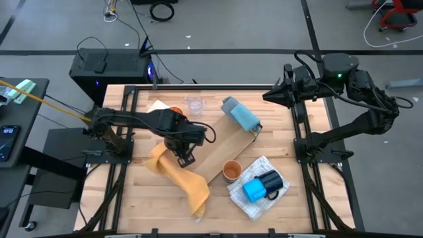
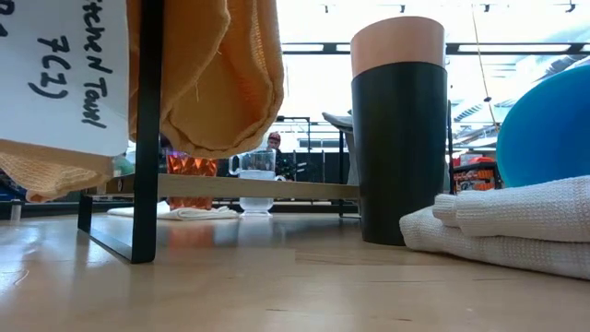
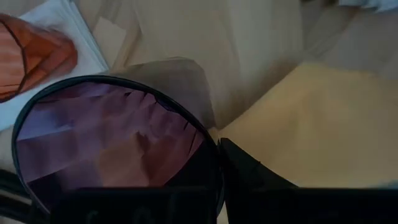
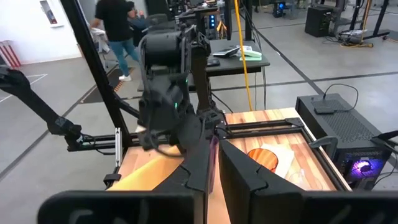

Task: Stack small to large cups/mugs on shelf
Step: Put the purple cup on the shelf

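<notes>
The left pincer (image 1: 186, 157) sits over the middle-left of the pale wooden slatted surface (image 1: 310, 198), closed on the rim of a translucent purple faceted cup (image 3: 106, 143), one dark finger (image 3: 249, 171) pressed against the cup's outer wall. Just beside it lies a rumpled mustard-yellow cloth (image 1: 182, 178), trailing toward the near edge. A flat brown board shelf (image 1: 221, 149) runs diagonally across the centre on thin black legs.

At the far side stand a red-tinted faceted cup (image 1: 175, 112) and a clear glass mug (image 1: 195, 104), the cup resting on a white napkin (image 1: 157, 106). A blue-grey folded cloth (image 1: 240, 114) lies at the shelf's far end. Near the shelf's right side stands a tall black cup with a tan rim (image 2: 398, 129), showing an orange inside from above. A bright blue mug (image 1: 254, 190) and a dark navy mug (image 1: 271, 180) touch each other on a white waffle-weave towel (image 1: 254, 198).

The right pincer (image 1: 269, 96) hangs slightly open over the far right edge, well apart from the cups. The near-right corner and the left edge are open wood.
</notes>
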### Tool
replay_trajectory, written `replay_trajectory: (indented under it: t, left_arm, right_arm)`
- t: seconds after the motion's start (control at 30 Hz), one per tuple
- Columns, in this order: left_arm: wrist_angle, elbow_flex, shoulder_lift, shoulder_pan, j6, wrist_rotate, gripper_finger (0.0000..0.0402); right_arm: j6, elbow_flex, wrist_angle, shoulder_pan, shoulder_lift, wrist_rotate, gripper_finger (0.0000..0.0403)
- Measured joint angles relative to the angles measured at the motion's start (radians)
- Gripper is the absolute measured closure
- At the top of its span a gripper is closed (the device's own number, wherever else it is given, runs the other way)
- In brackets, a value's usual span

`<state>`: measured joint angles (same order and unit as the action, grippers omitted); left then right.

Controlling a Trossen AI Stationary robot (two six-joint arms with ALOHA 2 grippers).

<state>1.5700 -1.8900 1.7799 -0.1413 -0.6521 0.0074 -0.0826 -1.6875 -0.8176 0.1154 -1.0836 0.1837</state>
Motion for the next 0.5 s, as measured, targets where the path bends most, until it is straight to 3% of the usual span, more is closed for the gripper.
replay_trajectory:
  t: [0.5]
  left_arm:
    - [0.003,-0.001,0.087,-0.008,-0.088,-0.03,0.039]
  right_arm:
    - [0.0,0.0,-0.001,0.0,0.0,0.0,0.0362]
